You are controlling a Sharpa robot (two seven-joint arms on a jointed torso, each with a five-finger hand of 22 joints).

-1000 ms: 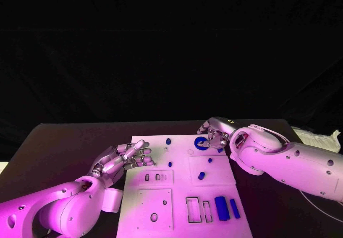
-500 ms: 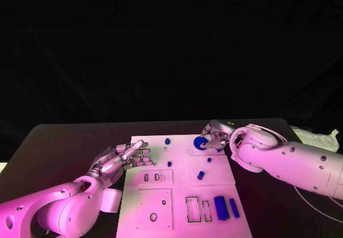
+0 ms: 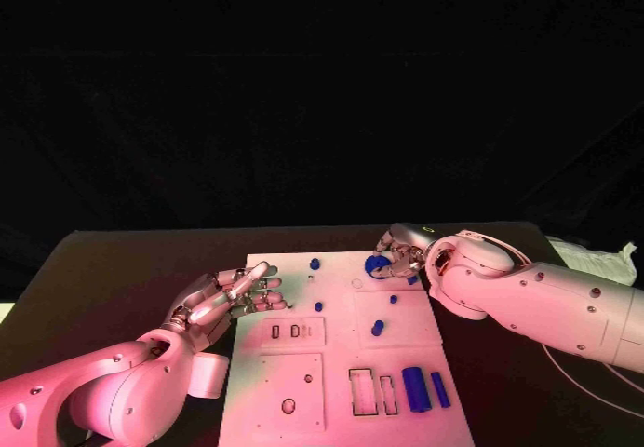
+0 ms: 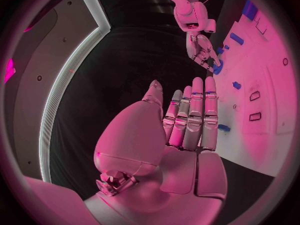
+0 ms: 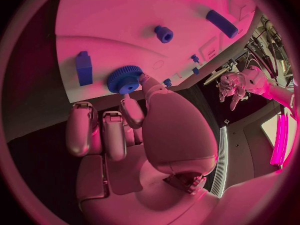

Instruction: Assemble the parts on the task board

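Touching gear near board edge

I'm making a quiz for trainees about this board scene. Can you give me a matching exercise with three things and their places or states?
Things:
1. round blue toothed gear
2. left hand
3. two long blue bars

States or places:
A. lying side by side at the white task board's near right corner
B. touched by the right hand, at the board's far edge
C. open, fingers apart, at the board's left edge

Pairs: 1-B, 2-C, 3-A

So there was one white task board, two robot hands, left and right, one blue gear, and about seven smaller blue parts on that board.
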